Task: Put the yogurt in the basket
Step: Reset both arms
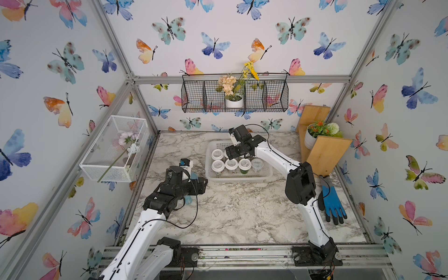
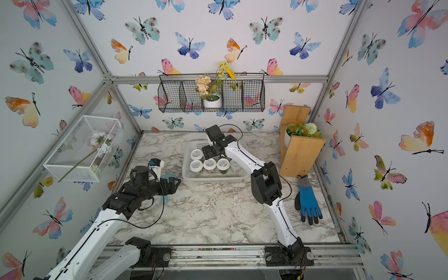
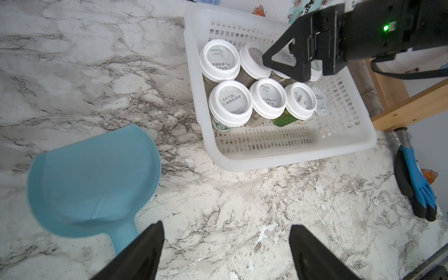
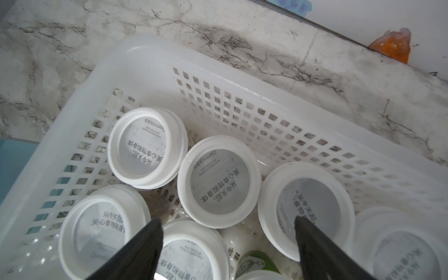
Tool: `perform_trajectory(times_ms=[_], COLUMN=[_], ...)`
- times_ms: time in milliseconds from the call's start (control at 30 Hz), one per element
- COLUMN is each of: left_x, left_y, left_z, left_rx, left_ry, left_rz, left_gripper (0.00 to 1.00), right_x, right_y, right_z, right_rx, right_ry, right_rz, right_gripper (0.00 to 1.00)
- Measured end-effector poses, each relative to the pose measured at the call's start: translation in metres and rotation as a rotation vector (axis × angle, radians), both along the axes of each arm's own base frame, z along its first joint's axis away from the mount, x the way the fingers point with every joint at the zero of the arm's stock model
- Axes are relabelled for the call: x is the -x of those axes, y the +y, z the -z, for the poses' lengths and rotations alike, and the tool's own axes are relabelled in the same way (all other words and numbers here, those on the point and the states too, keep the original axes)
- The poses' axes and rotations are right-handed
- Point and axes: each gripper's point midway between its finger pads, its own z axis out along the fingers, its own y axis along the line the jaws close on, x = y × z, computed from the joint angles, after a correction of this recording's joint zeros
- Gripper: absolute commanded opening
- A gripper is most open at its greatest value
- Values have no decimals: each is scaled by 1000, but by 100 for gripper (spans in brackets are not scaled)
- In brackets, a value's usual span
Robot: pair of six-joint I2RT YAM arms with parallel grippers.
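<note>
R wrist: right gripper has its jaws spread wide w/ nothing pinched. It hangs just above the yogurt cups standing in the basket. Several lids are cut off at the frame edge, so no full count.

L wrist: left gripper is also spread and empty, over the marble table. A blue scoop lies beside it, handle end hidden behind a finger. The right gripper covers part of the back row.

Top views: front row of four cups is visible. The back row is mostly hidden under the right gripper, and the left fingertips are hard to make out.
</note>
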Motion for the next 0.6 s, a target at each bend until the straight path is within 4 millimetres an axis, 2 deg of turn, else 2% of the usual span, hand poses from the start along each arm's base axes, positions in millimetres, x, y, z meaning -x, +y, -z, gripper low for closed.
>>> perform_trajectory(times_ms=[267,600], left_x=[-1,-1], left_y=[0,0], left_z=[-1,-1], left_rx=[2,1], left_ry=[-5,-6], left_rz=[0,1], left_gripper=[86,86], right_x=[-3,-9], right_y=[0,2], right_z=[17,15], right_rx=[21,34], right_ry=[9,-19], right_rz=[7,15], right_gripper=[88,88])
